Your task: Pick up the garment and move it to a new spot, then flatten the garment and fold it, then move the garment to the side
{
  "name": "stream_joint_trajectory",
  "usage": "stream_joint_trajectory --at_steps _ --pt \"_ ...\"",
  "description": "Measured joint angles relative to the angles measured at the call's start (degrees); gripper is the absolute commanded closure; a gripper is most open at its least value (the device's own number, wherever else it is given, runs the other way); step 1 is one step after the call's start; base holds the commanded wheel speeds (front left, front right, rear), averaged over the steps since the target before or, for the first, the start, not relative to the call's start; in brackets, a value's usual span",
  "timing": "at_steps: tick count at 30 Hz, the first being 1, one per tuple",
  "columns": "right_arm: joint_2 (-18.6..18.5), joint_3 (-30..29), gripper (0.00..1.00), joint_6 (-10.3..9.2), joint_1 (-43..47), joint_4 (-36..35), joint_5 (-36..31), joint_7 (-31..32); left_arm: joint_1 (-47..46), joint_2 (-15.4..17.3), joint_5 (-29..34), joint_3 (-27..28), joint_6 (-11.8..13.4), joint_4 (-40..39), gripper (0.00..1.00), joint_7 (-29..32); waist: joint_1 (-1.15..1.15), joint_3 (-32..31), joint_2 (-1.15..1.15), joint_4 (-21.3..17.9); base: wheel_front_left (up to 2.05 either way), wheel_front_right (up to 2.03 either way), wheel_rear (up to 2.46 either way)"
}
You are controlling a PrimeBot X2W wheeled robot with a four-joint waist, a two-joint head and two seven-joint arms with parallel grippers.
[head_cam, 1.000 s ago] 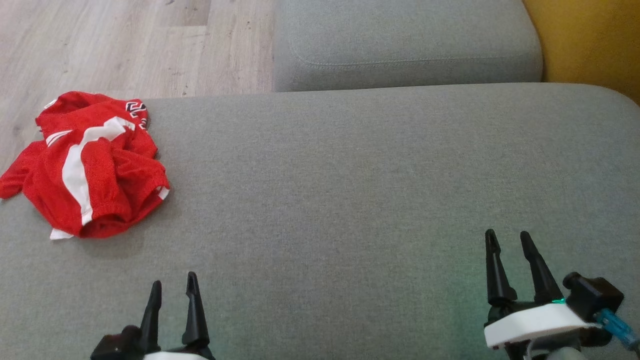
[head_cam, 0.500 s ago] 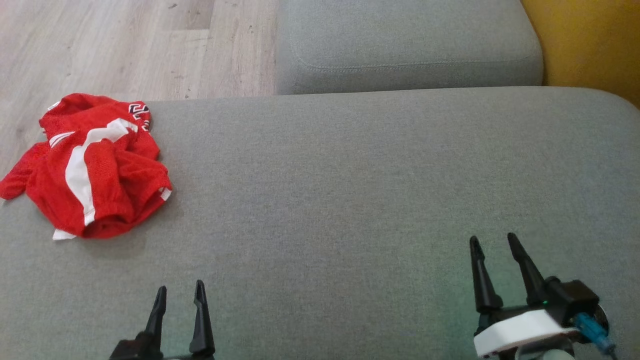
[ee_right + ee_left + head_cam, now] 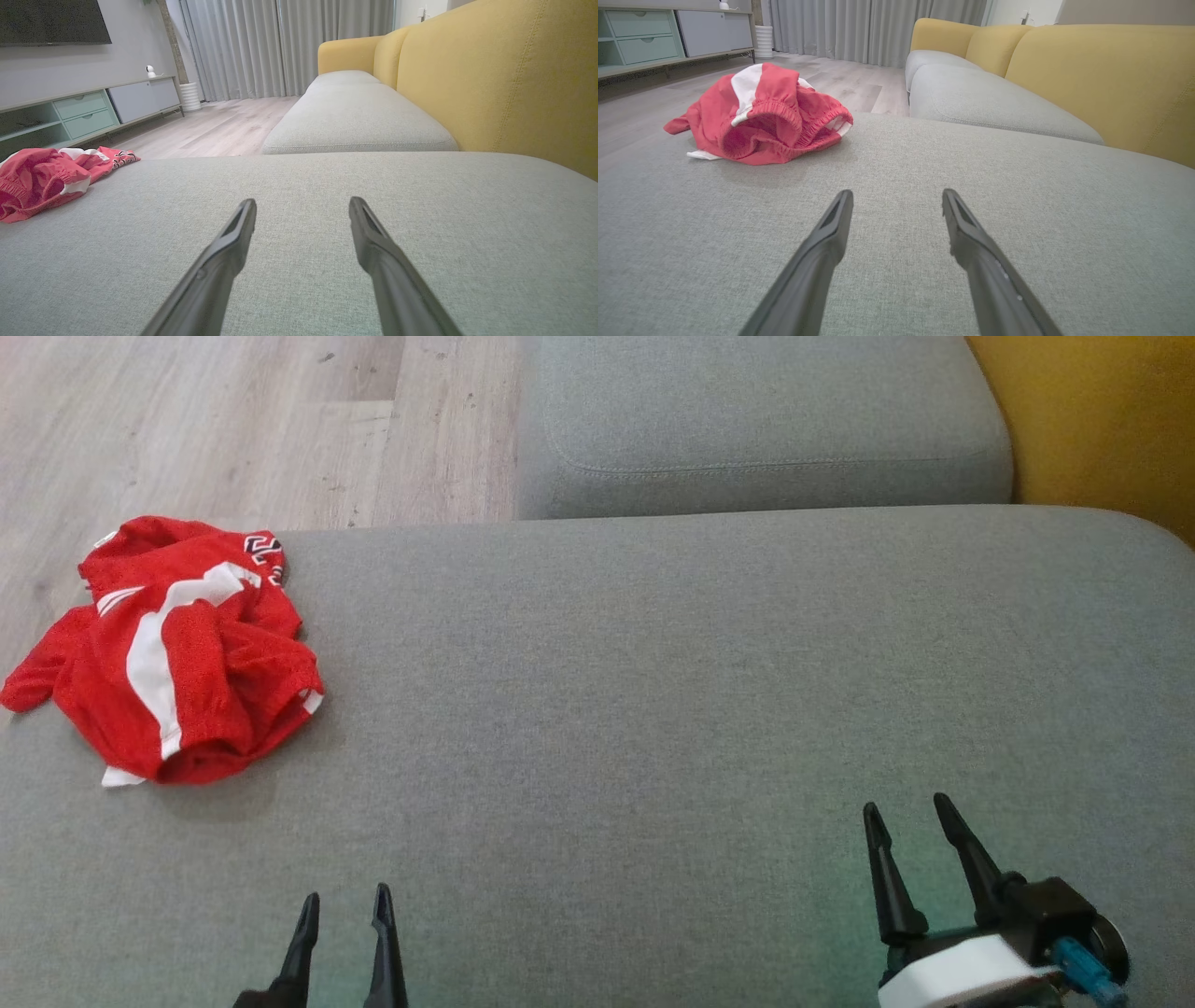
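A crumpled red garment [image 3: 187, 653] with white stripes lies at the far left of the grey sofa cushion [image 3: 653, 691], close to its edge. From the left wrist it shows as a red heap [image 3: 761, 116] ahead and to the left; from the right wrist the garment [image 3: 42, 179] sits at the far left. My left gripper [image 3: 344, 899] stands open at the lower left, well short of the garment, nothing between its fingers. My right gripper [image 3: 906, 807] is open too, at the lower right, far from the garment.
A second grey seat cushion [image 3: 747, 420] lies beyond the first, with a yellow backrest [image 3: 1102, 420] on the right. Wooden floor [image 3: 233, 420] is past the left edge. A low cabinet [image 3: 84, 112] and curtains [image 3: 280, 46] stand across the room.
Both grippers have drawn back toward the bottom of the head view, the right one also drifting left. The picture has shifted slightly; the garment lies as before.
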Motion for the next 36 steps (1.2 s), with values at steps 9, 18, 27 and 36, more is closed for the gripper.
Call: stream_joint_trajectory --at_steps 9,18,27,36 --pt "0.0 0.0 0.0 0.0 0.0 0.3 0.1 0.0 0.0 0.1 -0.5 0.0 0.2 0.4 0.0 0.0 0.0 -0.1 0.0 -0.1 0.0 0.0 0.0" --pt "0.0 -0.4 0.0 0.0 0.0 0.4 0.1 0.0 0.0 0.3 -1.0 -0.2 0.3 0.4 0.0 0.0 0.0 0.1 0.0 0.2 0.0 0.0 0.0" --pt "0.0 -2.0 0.0 0.0 0.3 -0.1 0.1 0.0 -0.4 1.1 -1.0 -0.2 1.1 0.0 0.0 0.1 0.0 0.0 0.0 5.4 0.0 0.0 0.0" --pt "0.0 -1.5 0.0 0.0 1.0 -0.7 0.2 0.0 -0.4 2.4 -1.5 0.0 1.6 -1.4 0.0 0.4 0.0 0.1 0.0 14.1 0.0 0.0 0.0"
